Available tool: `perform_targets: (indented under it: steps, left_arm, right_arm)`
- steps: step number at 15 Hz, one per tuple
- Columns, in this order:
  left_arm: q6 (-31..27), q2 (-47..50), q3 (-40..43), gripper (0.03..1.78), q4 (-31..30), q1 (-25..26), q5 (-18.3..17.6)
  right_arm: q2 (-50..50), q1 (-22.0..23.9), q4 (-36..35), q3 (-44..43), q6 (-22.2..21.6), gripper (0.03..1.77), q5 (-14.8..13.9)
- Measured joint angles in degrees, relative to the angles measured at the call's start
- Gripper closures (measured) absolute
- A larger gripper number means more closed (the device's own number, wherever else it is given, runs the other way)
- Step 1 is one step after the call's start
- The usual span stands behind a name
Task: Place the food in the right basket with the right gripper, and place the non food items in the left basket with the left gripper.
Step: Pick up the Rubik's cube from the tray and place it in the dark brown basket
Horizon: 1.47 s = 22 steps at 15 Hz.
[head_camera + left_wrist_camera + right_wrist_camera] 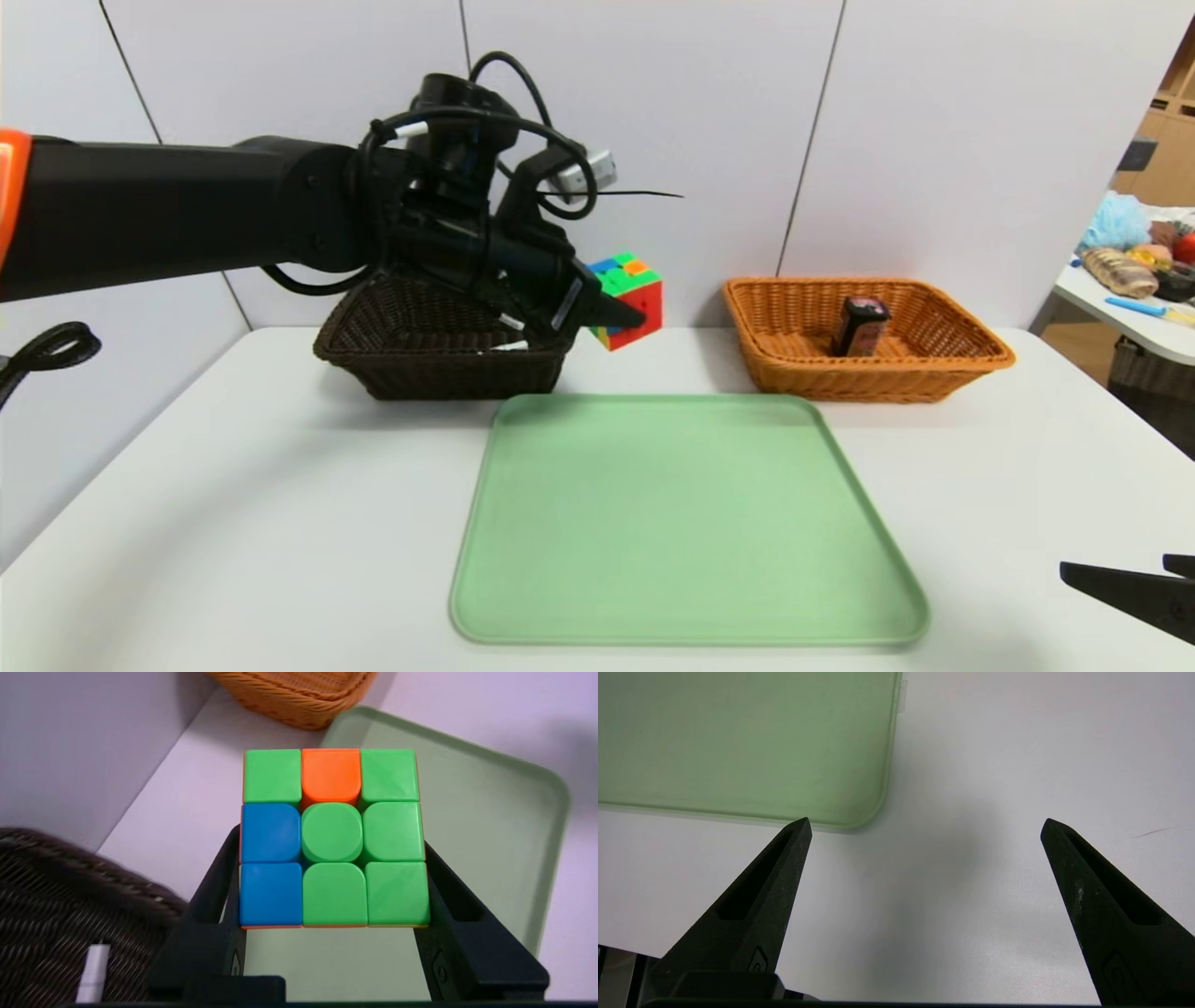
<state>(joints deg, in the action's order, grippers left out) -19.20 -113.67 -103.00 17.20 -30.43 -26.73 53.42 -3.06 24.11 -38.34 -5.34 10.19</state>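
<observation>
Spread and idle at lower right, right hand (1134, 590); left hand (332, 877) pinches the rigid, slick, light cube (332, 837) across 2 flat faces.

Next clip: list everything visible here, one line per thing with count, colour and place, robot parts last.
Puzzle cube: 1, green, blue, orange and red faces, held in the air between the two baskets, above the table's far edge.
Left basket: 1, dark brown wicker, far left of the table; a small white item lies inside.
Right basket: 1, orange wicker, far right.
Dark packet: 1, black with a red top, standing in the right basket.
Tray: 1, pale green, centre of the table, nothing on it.
Table: 1, white.
Side table with assorted items: 1, far right background.
Left claw: 1, black, shut on the puzzle cube, beside the left basket.
Right claw: 1, black, open, low over bare table by the tray's near right corner.
</observation>
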Motion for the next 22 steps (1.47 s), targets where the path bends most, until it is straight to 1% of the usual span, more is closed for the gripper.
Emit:
perform_targets:
  steps: [4, 5, 6, 8, 9, 12, 14, 17, 19, 22]
  left_arm:
    - [4.7, 1.3, -0.1, 0.83, -0.6, 6.6, 7.0]
    - [5.4, 1.3, -0.2, 0.83, -0.7, 7.8, 9.2]
    - [6.1, 1.1, -0.3, 0.83, -0.7, 8.6, 12.4]
    - [9.0, 0.3, -0.3, 0.83, -1.0, 9.9, 19.0]
    - [10.0, -0.4, -0.5, 0.83, -1.4, 10.4, 21.3]
    - [12.0, -3.0, -2.0, 0.83, -1.8, 11.0, 26.2]
    - [14.6, -5.6, -4.1, 0.83, -1.5, 11.3, 29.7]
    - [17.8, -9.6, -8.1, 0.83, 1.3, 11.2, 31.4]
    - [18.8, -11.8, -9.6, 0.83, 1.8, 11.4, 34.0]
    - [19.2, -14.7, -10.1, 0.83, 1.7, 11.6, 34.4]
  right_arm:
    - [0.0, 0.0, 0.0, -0.4, 0.0, 0.1, -0.1]
    - [0.2, 0.0, 0.0, -0.4, 0.0, 0.1, -0.1]
    - [0.3, 0.0, 0.0, -0.5, 0.0, 0.1, -0.1]
    - [0.5, 0.0, -0.1, -0.5, 0.0, 0.1, -0.1]
    - [0.7, 0.0, -0.1, -0.5, 0.0, 0.1, -0.1]
    - [0.9, 0.0, -0.3, -0.5, 0.0, 0.1, -0.1]
    - [1.2, 0.0, -1.1, -0.5, 0.0, 0.1, -0.1]
    - [1.6, 0.0, -1.1, -0.4, 0.0, 0.1, -0.1]
    - [1.8, 0.0, -1.1, -0.4, -0.1, 0.1, -0.1]
    - [2.0, 0.0, -1.1, -0.4, -0.1, 0.1, -0.1]
